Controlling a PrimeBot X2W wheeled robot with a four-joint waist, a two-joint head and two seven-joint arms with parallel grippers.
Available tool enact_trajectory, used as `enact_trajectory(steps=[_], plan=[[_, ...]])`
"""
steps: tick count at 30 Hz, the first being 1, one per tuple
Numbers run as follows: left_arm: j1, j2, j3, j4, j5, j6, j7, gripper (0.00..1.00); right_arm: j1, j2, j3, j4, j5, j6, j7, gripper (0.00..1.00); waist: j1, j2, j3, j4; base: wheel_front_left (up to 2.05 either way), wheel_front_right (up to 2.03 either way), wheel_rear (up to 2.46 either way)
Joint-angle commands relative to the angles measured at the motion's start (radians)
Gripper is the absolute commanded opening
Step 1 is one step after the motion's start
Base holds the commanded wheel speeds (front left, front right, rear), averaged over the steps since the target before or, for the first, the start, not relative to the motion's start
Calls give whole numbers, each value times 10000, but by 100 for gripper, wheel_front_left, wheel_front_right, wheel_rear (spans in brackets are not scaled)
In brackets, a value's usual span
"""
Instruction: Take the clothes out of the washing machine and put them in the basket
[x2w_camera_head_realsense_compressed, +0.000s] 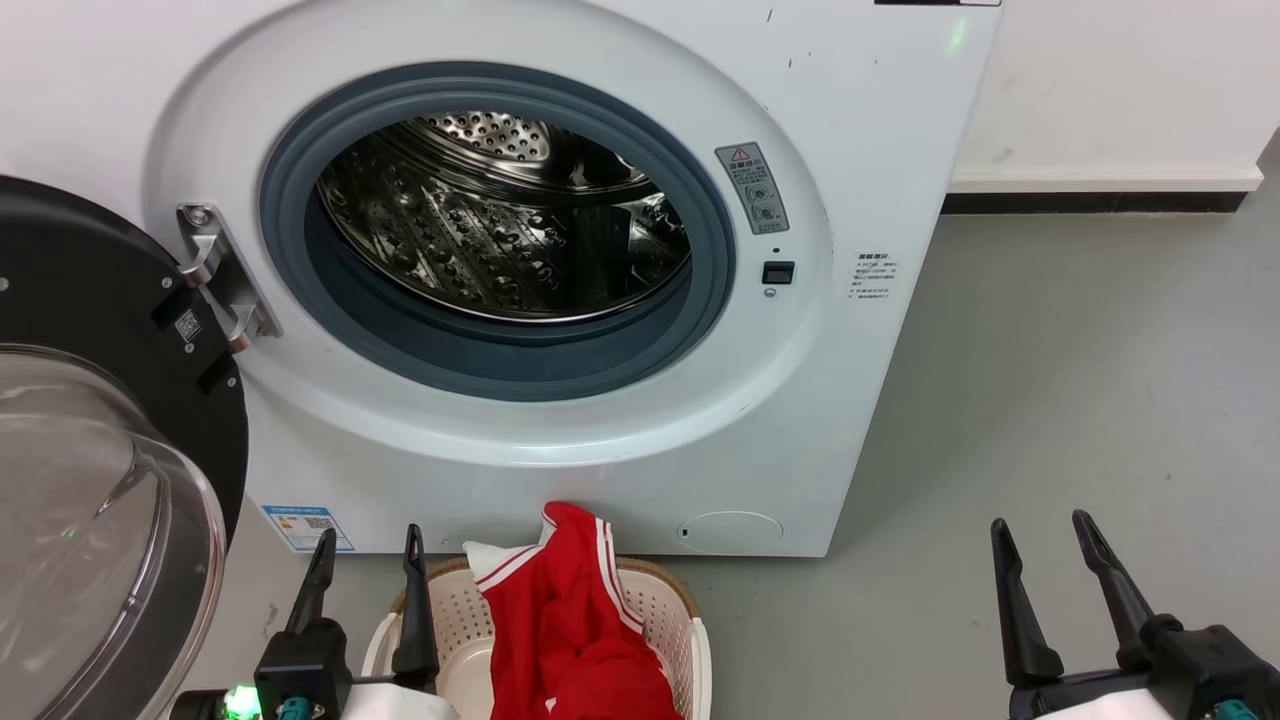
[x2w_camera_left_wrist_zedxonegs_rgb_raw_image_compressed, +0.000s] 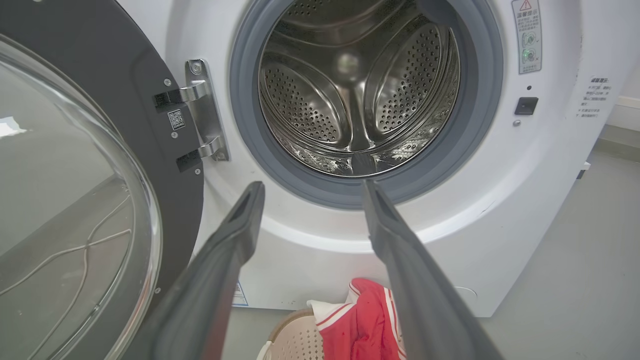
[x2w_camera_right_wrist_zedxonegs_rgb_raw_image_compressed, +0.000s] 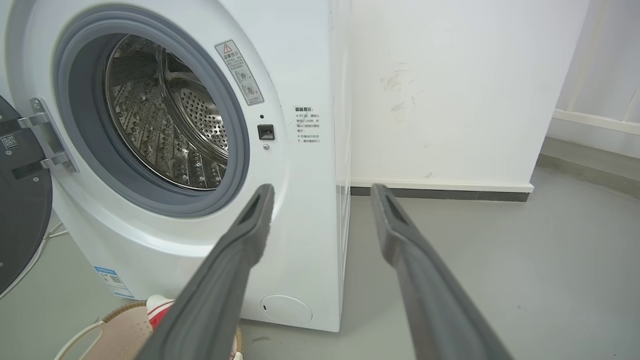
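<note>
The white washing machine (x2w_camera_head_realsense_compressed: 860, 120) stands in front of me with its door swung open to the left. Its steel drum (x2w_camera_head_realsense_compressed: 500, 220) shows bare perforated metal in every view (x2w_camera_left_wrist_zedxonegs_rgb_raw_image_compressed: 360, 90) (x2w_camera_right_wrist_zedxonegs_rgb_raw_image_compressed: 165, 120). Red clothes with white striped trim (x2w_camera_head_realsense_compressed: 570, 620) hang over the far rim of the cream basket (x2w_camera_head_realsense_compressed: 665, 605) on the floor below the porthole; they also show in the left wrist view (x2w_camera_left_wrist_zedxonegs_rgb_raw_image_compressed: 362, 325). My left gripper (x2w_camera_head_realsense_compressed: 370, 545) is open beside the basket's left edge, holding nothing. My right gripper (x2w_camera_head_realsense_compressed: 1045, 535) is open over bare floor to the right.
The domed glass door (x2w_camera_head_realsense_compressed: 90, 520) with its black rim juts out at the left, close to my left arm. Grey floor (x2w_camera_head_realsense_compressed: 1080, 400) stretches right of the machine to a white wall with a dark skirting (x2w_camera_head_realsense_compressed: 1090, 203).
</note>
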Motion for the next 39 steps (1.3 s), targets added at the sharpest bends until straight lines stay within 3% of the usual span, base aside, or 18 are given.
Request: enact_trajectory(steps=[1,12,13,17,39], plan=[[104,-55,74,30,49,-48,-25,100,155,10,7,-1,43,-7,-19,100,1,-1,-16,-20,0,0,0],[41,-160,237,44,146,-161,-25,100,157,10,16,-2,-11,-7,-19,100,1,-1,2,-81,0,0,0],[10,-163,236,34,110,-160,2,0,59,0,10,14,5,0,0,0,1,-1,2,-83,0,0,0],[66,-188,243,408,42,-163,70,0,130,4,27,337,53,0,38,0,1,-1,2,-84,0,0,0],[-504,-199,656,723,-4309,-735,1113,0,-594,-244,38,871,4597,-1,821,0,1,-1,-3,-56,0,0,0]])
